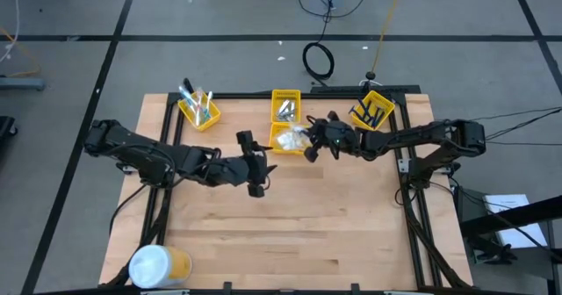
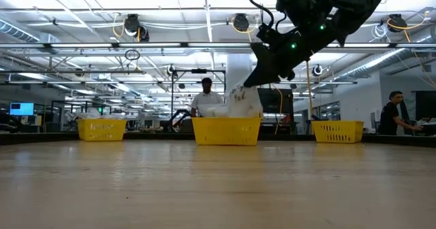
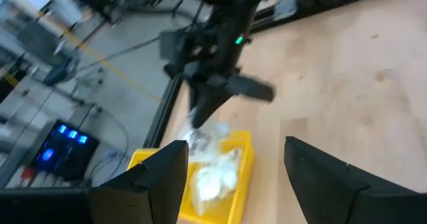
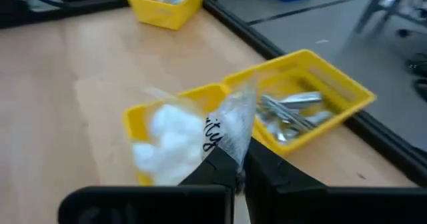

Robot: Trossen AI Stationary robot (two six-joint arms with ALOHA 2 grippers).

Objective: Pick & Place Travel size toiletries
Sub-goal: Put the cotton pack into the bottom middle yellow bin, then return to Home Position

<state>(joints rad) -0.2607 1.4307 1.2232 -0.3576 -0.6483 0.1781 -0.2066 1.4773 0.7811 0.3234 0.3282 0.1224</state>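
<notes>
My right gripper (image 1: 309, 147) is over the table's far middle, shut on a clear, crinkly plastic-wrapped packet (image 2: 242, 99) that is above the yellow bin (image 1: 279, 147) of white packets (image 4: 170, 137). Just behind that bin, another bin holds silvery tubes (image 4: 293, 111). Pastel toothbrushes (image 1: 197, 102) stand in the far-left bin, and dark razors (image 1: 371, 112) lie in the far-right bin. My left gripper (image 1: 256, 163) is open and holds nothing. It hovers just left of the packet bin, with its fingers pointing toward it. My right gripper pinches the packet's clear upper edge (image 4: 230, 134) between its two fingertips, slanting down from the table's right. The packet hangs below the fingers (image 2: 262, 69), and its lower end (image 2: 238, 112) reaches about the bin's rim. Whether it rests on the packets inside, I cannot tell.
A large white-and-yellow cylinder (image 1: 158, 265) lies at the near-left corner. The table's wooden middle and near side (image 1: 299, 233) hold nothing else. A black frame rail (image 1: 404, 154) runs along the right edge. People (image 2: 206, 96) stand in the room beyond the far edge.
</notes>
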